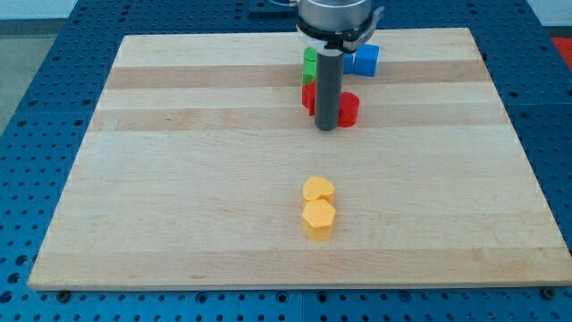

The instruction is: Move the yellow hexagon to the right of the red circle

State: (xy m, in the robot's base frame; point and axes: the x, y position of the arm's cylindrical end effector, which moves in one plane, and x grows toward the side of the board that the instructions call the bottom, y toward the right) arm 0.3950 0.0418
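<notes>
While the straight dark rod stands upright near the top of the pale wooden tabletop (pixel 179 179), you see my tip (pixel 325 128) resting on the wood just at the view's left of the red circle block (pixel 348 108), touching it or very nearly so. This arm carries no jaws at all, so you have nothing open or closed to read; the rod alone does the pushing.

Take the red circle block as your landmark. A second red block (pixel 308 97), whose shape you cannot make out because the rod covers most of it, sits to the view's left of the circle, on the far side of the rod. A green block (pixel 310 64) lies above that one, up and to the left of the circle, also partly hidden. A blue cube-like block (pixel 364 60) sits above the circle and slightly to the view's right, near the tabletop's upper edge.

The yellow hexagon block (pixel 318 218) lies well below the circle and a little to its left, towards the view's bottom, well apart from my tip. Another yellow block (pixel 317 189), of a shape you cannot settle, touches the hexagon on its upper side, so it is the nearer of the two to the circle. The wood at the circle's right holds no block.

A blue perforated surface (pixel 36 134) surrounds the tabletop.
</notes>
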